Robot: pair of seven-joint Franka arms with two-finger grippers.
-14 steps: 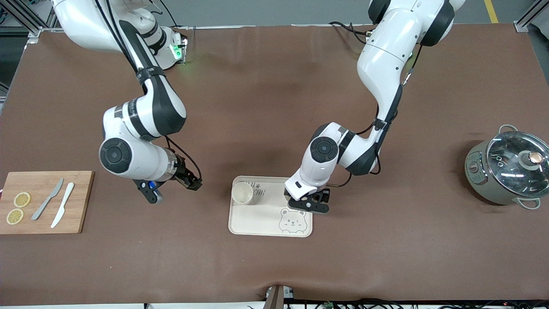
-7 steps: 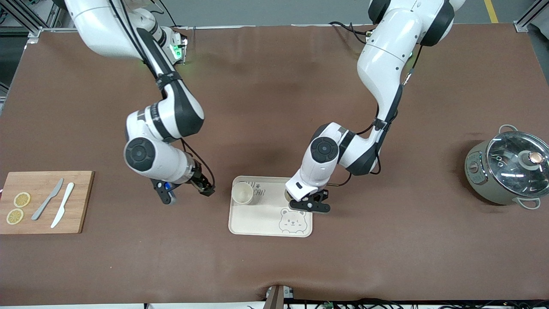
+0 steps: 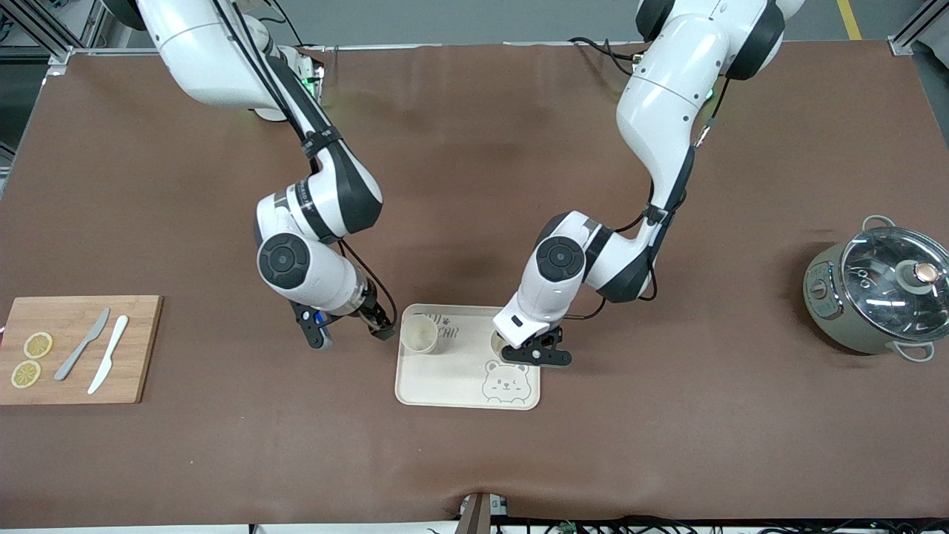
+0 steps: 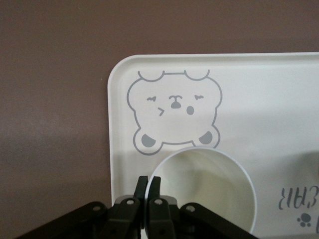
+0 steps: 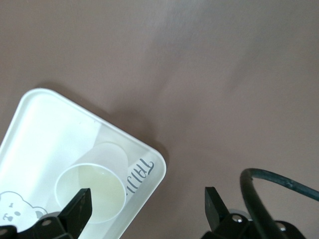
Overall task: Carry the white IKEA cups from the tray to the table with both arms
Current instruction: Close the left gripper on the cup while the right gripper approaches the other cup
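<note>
A cream bear-print tray (image 3: 445, 378) lies mid-table. One white cup (image 3: 420, 334) stands upright in the tray's corner toward the right arm's end. My right gripper (image 3: 379, 328) hangs open beside that corner. In the right wrist view the cup (image 5: 92, 191) shows by one fingertip (image 5: 82, 209), with the gripper (image 5: 147, 204) spread wide over the tray's edge (image 5: 40, 129). My left gripper (image 3: 523, 347) is shut on the rim of the second cup (image 3: 497, 340), which it mostly hides. In the left wrist view its gripper (image 4: 148, 181) pinches the cup wall (image 4: 209, 189) over the tray (image 4: 259, 99).
A wooden cutting board (image 3: 137, 348) with two lemon slices (image 3: 31, 360) and two knives (image 3: 96, 354) lies at the right arm's end. A grey pot with a glass lid (image 3: 878, 289) stands at the left arm's end.
My right arm has swung from near the cutting board toward the tray, up to the corner with the standing cup. My left gripper has barely shifted with its cup.
</note>
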